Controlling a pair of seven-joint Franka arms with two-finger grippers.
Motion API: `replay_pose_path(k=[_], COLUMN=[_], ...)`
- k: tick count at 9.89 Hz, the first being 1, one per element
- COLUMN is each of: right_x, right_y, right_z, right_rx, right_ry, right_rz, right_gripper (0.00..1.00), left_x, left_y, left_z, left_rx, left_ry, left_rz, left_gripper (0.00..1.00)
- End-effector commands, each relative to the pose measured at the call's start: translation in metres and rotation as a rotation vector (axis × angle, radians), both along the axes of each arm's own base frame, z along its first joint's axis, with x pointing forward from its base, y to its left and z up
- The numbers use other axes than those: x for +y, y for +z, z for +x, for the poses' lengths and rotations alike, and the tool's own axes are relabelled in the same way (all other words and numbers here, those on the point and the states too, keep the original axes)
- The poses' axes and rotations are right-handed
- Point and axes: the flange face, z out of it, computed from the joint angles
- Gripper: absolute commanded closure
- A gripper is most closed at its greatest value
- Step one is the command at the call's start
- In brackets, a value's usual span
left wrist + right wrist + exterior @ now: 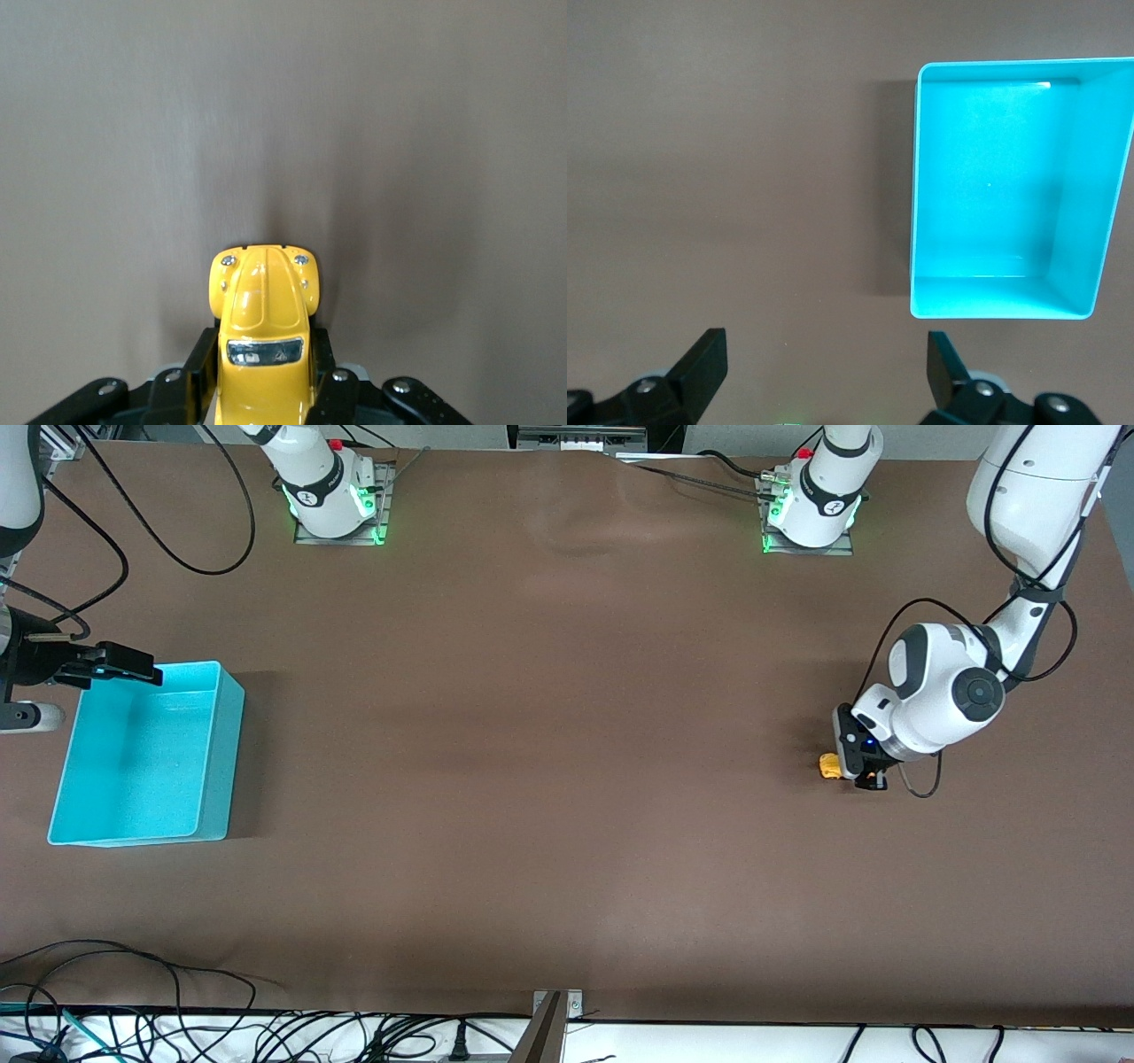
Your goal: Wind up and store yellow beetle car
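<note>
**Car clamped at the left arm's end, bin waiting at the other**

Front view: the car is down on the brown table [549, 779] at the left arm's end, with the left gripper [868, 775] low against it. A turquoise bin [146, 757] sits well apart at the right arm's end; the right gripper [120, 664] hangs over its rim, waiting.

Left wrist view: both fingers [199, 372] press the car's flanks, clenched on its rear half, its long axis pointing straight out from the gripper, bonnet foremost.

Right wrist view: fingers [700, 363] spread wide, holding nothing; the bin lies empty below.
</note>
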Motion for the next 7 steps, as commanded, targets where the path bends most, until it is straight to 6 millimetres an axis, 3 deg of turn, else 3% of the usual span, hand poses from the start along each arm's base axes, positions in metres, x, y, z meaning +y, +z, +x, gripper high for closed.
replay_pose_path(k=[1, 3, 7], right_x=[0.001, -0.005, -0.003], right_y=[0.005, 0.005, 0.008], right_z=[0.000, 0.000, 0.001], right_rx=[-0.005, -0.004, -0.013], right_ry=[0.009, 0.008, 0.001], right_rz=[-0.008, -0.002, -0.004], right_gripper=[0.00, 0.00, 0.00], left_x=[0.044, 0.075, 0.127], left_y=[-0.053, -0.062, -0.060], left_z=[-0.011, -0.012, -0.005], left_rx=[0.072, 0.078, 0.066], left_ry=[-0.042, -0.071, -0.143], left_rz=[-0.017, -0.017, 0.056], left_gripper=[0.95, 0.96, 0.96])
